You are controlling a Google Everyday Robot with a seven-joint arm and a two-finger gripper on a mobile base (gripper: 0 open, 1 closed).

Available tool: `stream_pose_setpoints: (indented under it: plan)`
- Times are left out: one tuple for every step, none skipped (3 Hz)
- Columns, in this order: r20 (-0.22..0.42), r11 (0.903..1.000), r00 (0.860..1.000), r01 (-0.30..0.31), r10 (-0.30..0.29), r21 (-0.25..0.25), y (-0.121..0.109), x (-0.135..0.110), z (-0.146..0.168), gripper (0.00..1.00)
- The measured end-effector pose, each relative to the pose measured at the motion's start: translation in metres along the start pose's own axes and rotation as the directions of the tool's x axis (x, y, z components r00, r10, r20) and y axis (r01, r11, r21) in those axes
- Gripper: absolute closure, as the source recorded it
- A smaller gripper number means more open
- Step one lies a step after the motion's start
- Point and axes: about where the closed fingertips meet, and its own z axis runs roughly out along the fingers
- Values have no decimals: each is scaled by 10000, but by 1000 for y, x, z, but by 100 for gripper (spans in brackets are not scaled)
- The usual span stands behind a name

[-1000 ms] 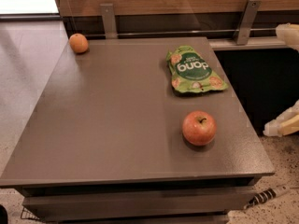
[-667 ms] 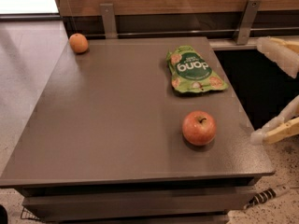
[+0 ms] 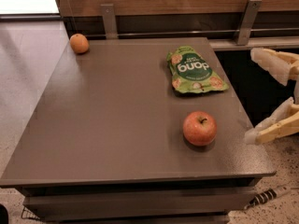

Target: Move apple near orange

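The apple (image 3: 199, 128), red-pink with a short dark stem, sits on the brown table (image 3: 117, 120) near its right front. The orange (image 3: 79, 43), small and evenly orange, sits at the table's far left corner. My gripper (image 3: 254, 94) comes in from the right edge of the view, just off the table's right side and to the right of the apple. Its two cream-coloured fingers (image 3: 268, 62) are spread wide apart with nothing between them. It does not touch the apple.
A green snack bag (image 3: 194, 71) lies flat at the table's back right, between the apple and the back edge. A wooden wall with metal brackets (image 3: 108, 20) runs behind the table. A power strip (image 3: 268, 195) lies on the floor at the lower right.
My gripper has moved left into view, from the right edge towards the table's right side. The apple, orange and bag have not moved.
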Motion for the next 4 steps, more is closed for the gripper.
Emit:
stream_pose_setpoints:
  plan:
    - [274,9959,9955,-905,904,17,-9,42,13,0]
    - [451,9926,9916,-1217,1216,-2,-13,64,22,0]
    - [719,9907,9881,-1356,1362,-138,-11,86,37,0]
    - [1003,9899,9851,-1371,1401,-363,-4,107,60,0]
